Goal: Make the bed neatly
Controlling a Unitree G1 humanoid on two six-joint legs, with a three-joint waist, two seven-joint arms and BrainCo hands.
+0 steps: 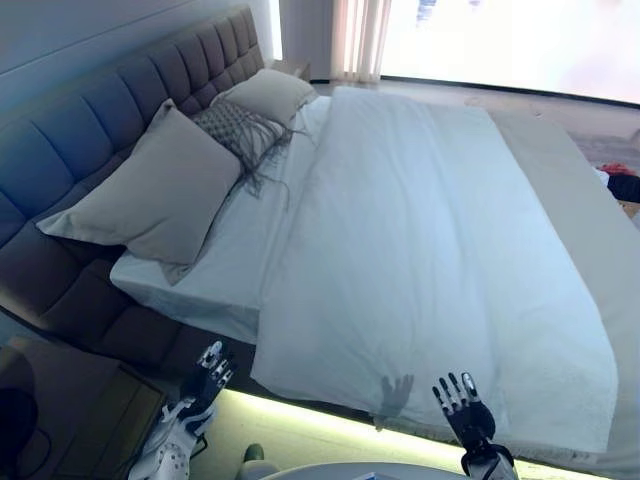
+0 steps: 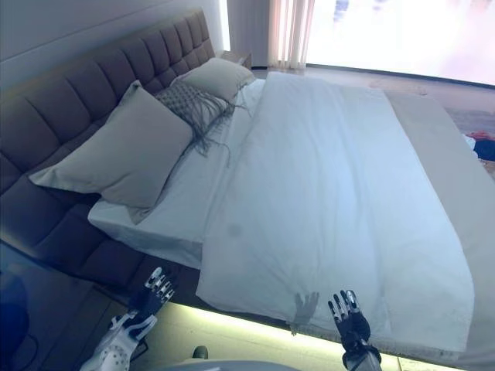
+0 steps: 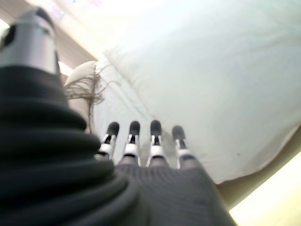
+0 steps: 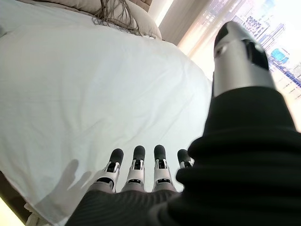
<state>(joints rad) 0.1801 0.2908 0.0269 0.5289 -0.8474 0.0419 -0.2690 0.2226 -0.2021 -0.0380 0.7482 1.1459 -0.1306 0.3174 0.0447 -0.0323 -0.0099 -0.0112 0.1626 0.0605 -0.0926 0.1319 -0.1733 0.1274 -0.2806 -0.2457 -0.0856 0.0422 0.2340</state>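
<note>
Bed: we are looking down on the bed (image 1: 230, 310) from its near side, the headboard (image 1: 90, 120) running along our left, dark and tufted.
Duvet: the white duvet (image 1: 430, 230) lies spread over most of the mattress, fairly flat, with soft creases; its near edge hangs over the side just ahead of both hands, and its top edge stops short of the pillows, so a strip of white sheet (image 1: 235, 240) shows there.
Pillows: we see a large beige pillow (image 1: 150, 190) leaning against the headboard, a second beige pillow (image 1: 268, 95) further along, and between them a grey fringed cushion (image 1: 235, 130) with its tassels trailing onto the sheet.
Foot end: a beige strip of bedding (image 1: 590, 220) shows beyond the duvet's right edge.
Left hand: our left hand (image 1: 212, 368) hangs low beside the bed frame near the pillow end, fingers straight and relaxed, holding nothing, clear of the duvet.
Right hand: our right hand (image 1: 462, 405) is raised just before the duvet's hanging edge, fingers spread and upright, empty; its shadow falls on the cloth, but we cannot tell that it touches.
Around: bright window (image 1: 520, 40) and curtain (image 1: 355, 40) past the bed's far end; a dark bedside unit (image 1: 70, 420) sits low on our left; some dark and red things (image 1: 622, 182) lie on the floor at the far right.
In the way: nothing lies on top of the duvet.
</note>
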